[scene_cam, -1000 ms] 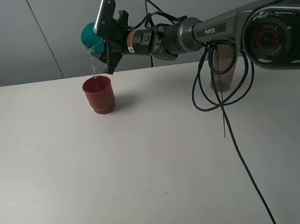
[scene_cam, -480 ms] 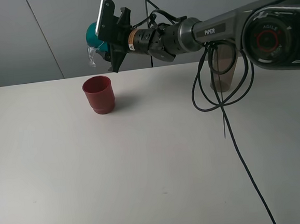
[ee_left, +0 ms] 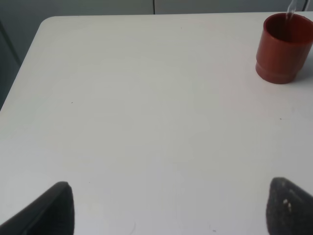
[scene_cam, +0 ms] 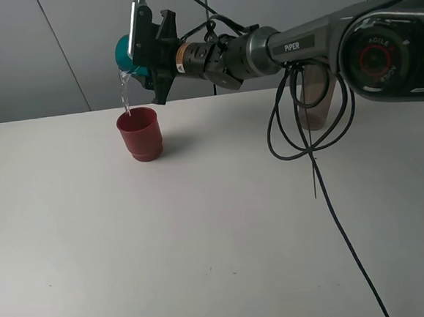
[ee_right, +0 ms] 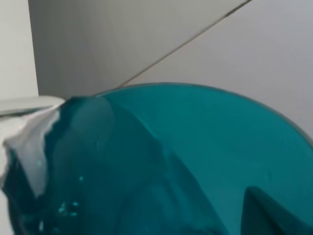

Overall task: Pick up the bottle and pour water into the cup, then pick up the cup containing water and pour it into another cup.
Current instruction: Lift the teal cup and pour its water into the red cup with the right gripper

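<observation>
My right gripper [scene_cam: 139, 55] is shut on the translucent teal cup [scene_cam: 124, 53] and holds it tipped on its side above the red cup [scene_cam: 139, 134]. A thin stream of water falls from the teal cup's rim into the red cup. The teal cup fills the right wrist view [ee_right: 186, 161], with water at its lip. The red cup stands upright on the white table [scene_cam: 202, 225] and also shows in the left wrist view [ee_left: 282, 48]. The smoky bottle [scene_cam: 316, 100] stands at the back right, partly behind the arm and cables. My left gripper [ee_left: 168, 208] is open and empty, well above the table.
Black cables [scene_cam: 315, 158] hang from the right arm down across the table's right half. A grey wall stands behind the table's back edge.
The teal cup rose and the stream broke half a second ago; now it is tipped further and water runs into the red cup again.
</observation>
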Motion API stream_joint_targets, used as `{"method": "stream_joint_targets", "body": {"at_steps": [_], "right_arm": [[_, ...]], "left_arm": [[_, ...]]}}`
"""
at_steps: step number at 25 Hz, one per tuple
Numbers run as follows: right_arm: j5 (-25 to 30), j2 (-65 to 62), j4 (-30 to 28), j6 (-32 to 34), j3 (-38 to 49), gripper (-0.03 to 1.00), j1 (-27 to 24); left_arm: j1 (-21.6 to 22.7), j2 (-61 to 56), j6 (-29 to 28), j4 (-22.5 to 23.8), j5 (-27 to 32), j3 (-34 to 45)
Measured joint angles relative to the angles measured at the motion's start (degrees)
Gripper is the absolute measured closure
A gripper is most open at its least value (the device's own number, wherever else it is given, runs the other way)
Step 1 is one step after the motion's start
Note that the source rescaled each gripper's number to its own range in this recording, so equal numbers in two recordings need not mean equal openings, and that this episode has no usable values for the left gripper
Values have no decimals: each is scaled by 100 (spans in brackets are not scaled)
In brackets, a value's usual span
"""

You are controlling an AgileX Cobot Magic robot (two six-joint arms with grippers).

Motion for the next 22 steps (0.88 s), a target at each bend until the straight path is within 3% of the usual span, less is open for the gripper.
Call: {"method": "stream_joint_targets", "body": {"at_steps": [5, 22], "right_arm": [[0, 0, 12, -100, 0, 92, 0], [0, 0, 103, -1353, 0, 92, 9]], "left_arm": [[0, 0, 0, 0, 0, 0], [0, 0, 0, 0, 0, 0]]}}
